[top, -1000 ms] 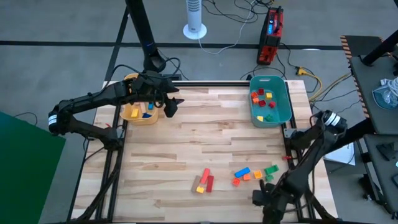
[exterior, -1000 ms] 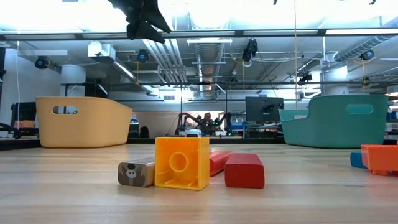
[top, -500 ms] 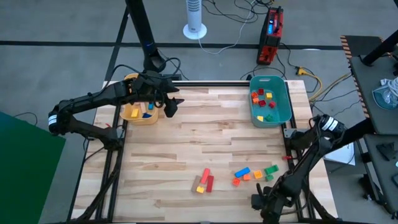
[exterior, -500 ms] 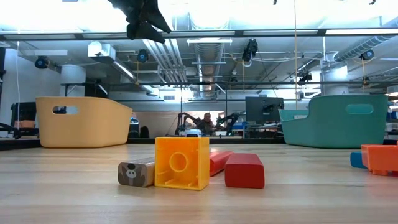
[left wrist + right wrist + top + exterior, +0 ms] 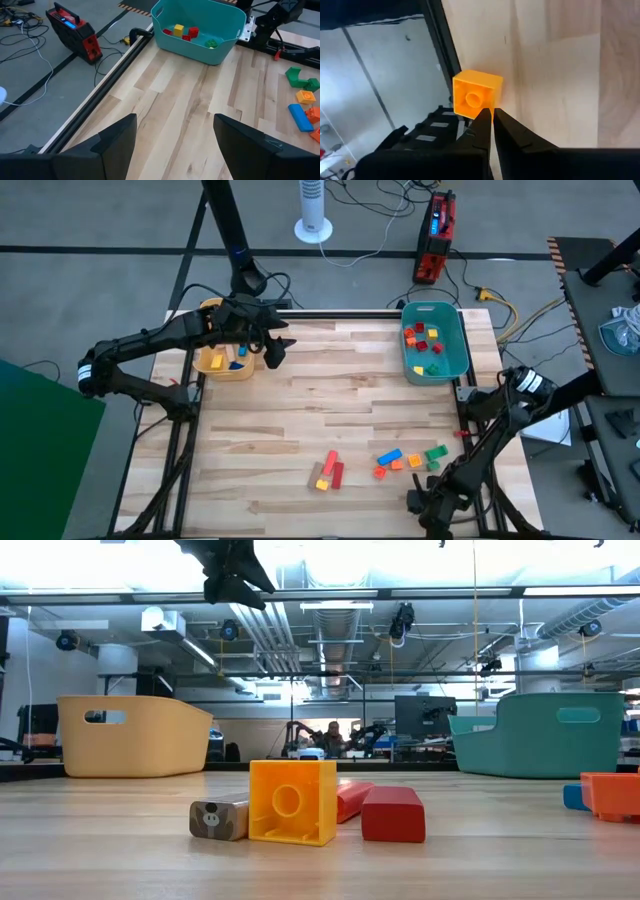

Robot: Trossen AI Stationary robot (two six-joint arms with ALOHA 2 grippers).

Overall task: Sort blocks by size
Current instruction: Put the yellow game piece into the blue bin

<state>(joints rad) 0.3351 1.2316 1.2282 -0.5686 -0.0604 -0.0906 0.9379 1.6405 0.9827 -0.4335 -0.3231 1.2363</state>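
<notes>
Beside the yellow bin my left gripper hangs with fingers apart, while my right gripper, off the table's near edge, is empty beside an orange cube, which I judge next needs carrying to the teal bin.

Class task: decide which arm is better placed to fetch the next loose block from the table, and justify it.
Right. The right gripper sits at the table's near edge beside the loose blocks; the left gripper, open and empty, hovers by the yellow bin.
</notes>
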